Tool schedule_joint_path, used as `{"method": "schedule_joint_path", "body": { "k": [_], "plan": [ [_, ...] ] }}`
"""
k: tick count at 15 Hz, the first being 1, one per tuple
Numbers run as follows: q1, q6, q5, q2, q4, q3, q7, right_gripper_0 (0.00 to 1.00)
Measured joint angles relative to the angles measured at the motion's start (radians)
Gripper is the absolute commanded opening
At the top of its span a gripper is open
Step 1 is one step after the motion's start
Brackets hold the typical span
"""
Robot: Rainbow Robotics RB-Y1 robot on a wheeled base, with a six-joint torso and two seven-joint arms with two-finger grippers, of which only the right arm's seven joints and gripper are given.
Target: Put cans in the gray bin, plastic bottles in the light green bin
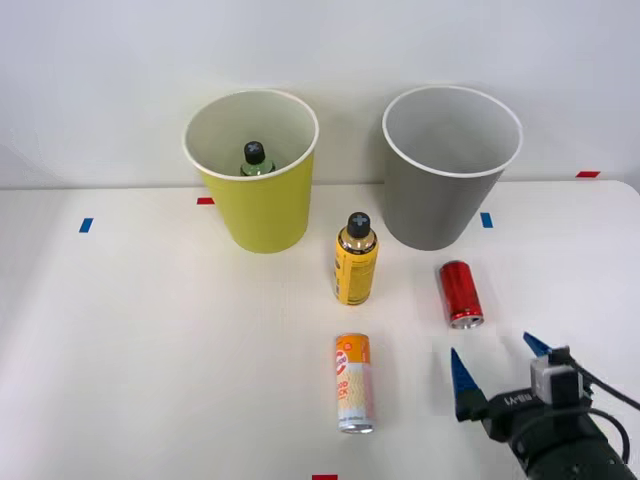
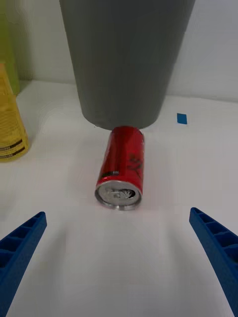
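Observation:
A short red can (image 1: 460, 293) (image 2: 122, 168) lies on its side in front of the gray bin (image 1: 450, 170) (image 2: 124, 59), its silver end facing me. My right gripper (image 1: 497, 368) (image 2: 119, 262) hovers open just short of that can, nothing between its fingers. An orange-and-white can (image 1: 353, 383) lies on its side near the table's front middle. A yellow-labelled bottle (image 1: 356, 259) (image 2: 10, 124) with a black cap stands upright between the two bins. The light green bin (image 1: 255, 180) stands at the back left, with a green bottle (image 1: 256, 158) inside it.
Small blue tape marks (image 1: 86, 225) (image 1: 486, 220) (image 2: 182, 118) and red tape marks (image 1: 588, 174) (image 1: 325, 477) dot the white table (image 1: 150, 350). A white wall rises behind the bins.

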Motion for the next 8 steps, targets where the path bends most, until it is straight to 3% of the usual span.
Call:
{"method": "schedule_joint_path", "body": {
  "k": [4,8],
  "plan": [
    [-0.098,0.202,-0.105,-0.010,-0.054,-0.001,-0.027,1.00],
    [-0.183,0.668,-0.156,0.001,-0.207,-0.059,-0.046,1.00]
  ]
}}
